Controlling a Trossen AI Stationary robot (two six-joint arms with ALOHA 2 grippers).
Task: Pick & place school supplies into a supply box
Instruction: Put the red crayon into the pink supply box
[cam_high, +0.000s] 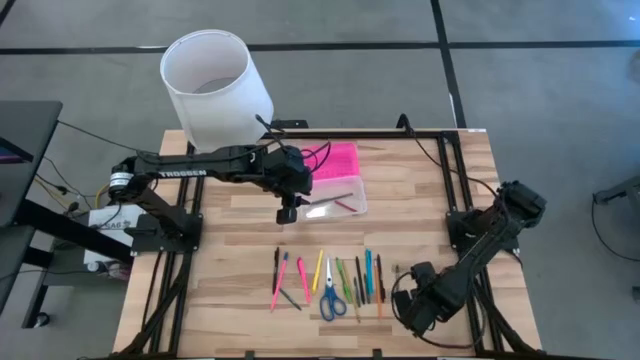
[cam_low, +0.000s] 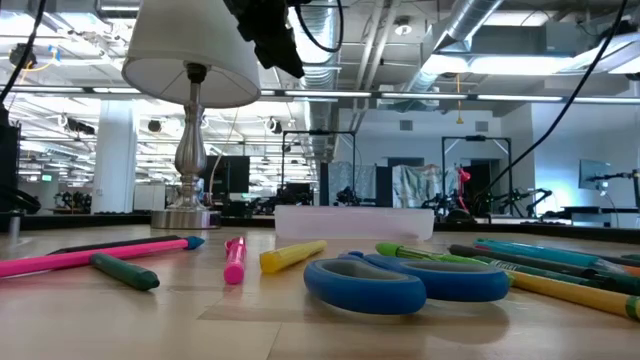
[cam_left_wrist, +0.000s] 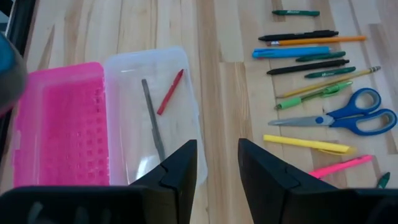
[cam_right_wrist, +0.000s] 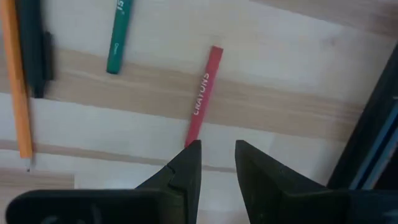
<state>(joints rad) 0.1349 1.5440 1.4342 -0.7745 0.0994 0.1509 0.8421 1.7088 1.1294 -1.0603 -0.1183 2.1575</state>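
The supply box stands open at the middle of the table's far edge, its clear base (cam_high: 337, 196) toward the near side and its pink lid (cam_high: 337, 160) laid back flat. In the base (cam_left_wrist: 134, 93) lie a red crayon (cam_left_wrist: 170, 92) and a grey pencil (cam_left_wrist: 152, 118). My left gripper (cam_left_wrist: 217, 146) hangs open and holds nothing, above the box's near left corner (cam_high: 287, 212). The school supplies (cam_high: 330, 280) lie in a row near the front edge, with the blue scissors (cam_high: 332, 298) among them. My right gripper (cam_high: 408, 300) points down, open, just above a loose red crayon (cam_right_wrist: 202, 93) at the row's right end.
A white lampshade (cam_high: 215, 85) stands at the far left corner, beside the left arm. Near the right gripper lie a green pen (cam_right_wrist: 118, 37), a black pen (cam_right_wrist: 34, 50) and an orange pencil (cam_right_wrist: 15, 81). Black frame rails (cam_high: 455, 170) run along the table's sides.
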